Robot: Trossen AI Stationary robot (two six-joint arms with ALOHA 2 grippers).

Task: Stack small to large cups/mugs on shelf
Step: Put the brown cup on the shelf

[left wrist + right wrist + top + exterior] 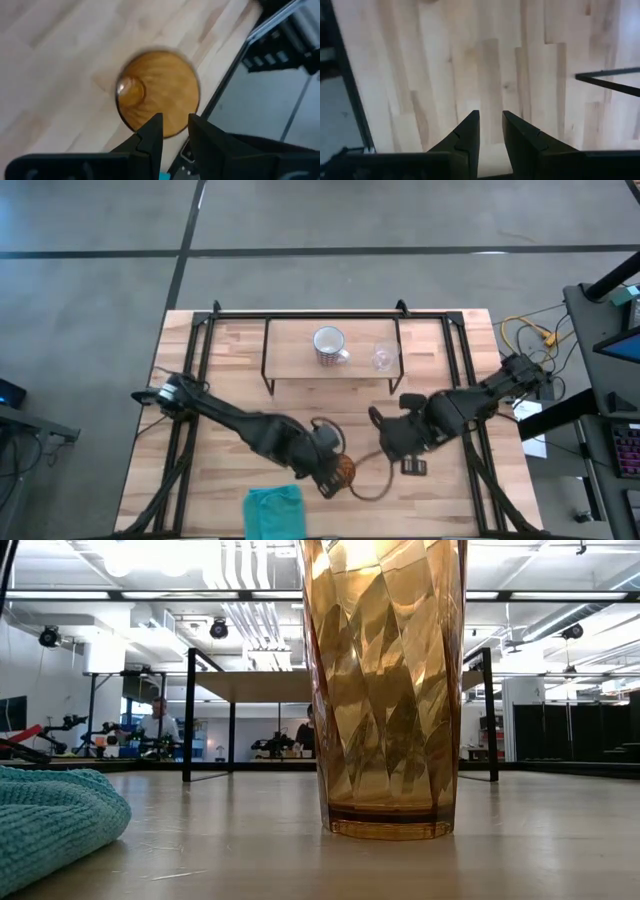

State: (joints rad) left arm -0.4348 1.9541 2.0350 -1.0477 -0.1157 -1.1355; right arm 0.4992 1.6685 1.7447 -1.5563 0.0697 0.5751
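Observation:
The amber ribbed tumbler (346, 471) stands upright on its base on the table near the front; it fills the low view (385, 690). My left gripper (330, 472) hovers over it, and its fingers (175, 125) stand a narrow gap apart above the tumbler's rim (157, 95). The white mug (329, 346) and the clear glass (383, 357) stand side by side on the shelf (295, 355). My right gripper (383, 438) is over bare table (490, 117), right of the tumbler, with a narrow gap and nothing in it. My left gripper comes at the tumbler from above, pointing down, with both fingertips (156, 125) over one side of the rim (172, 134). I cannot tell whether they touch it. The tumbler stands upright on the table.
A teal cloth (275, 510) lies at the table's front edge, left of the tumbler, and shows in the low view (50, 820). My right gripper's thin cable (375, 485) loops above the table. The shelf's black frame (266, 355) stands at the far middle.

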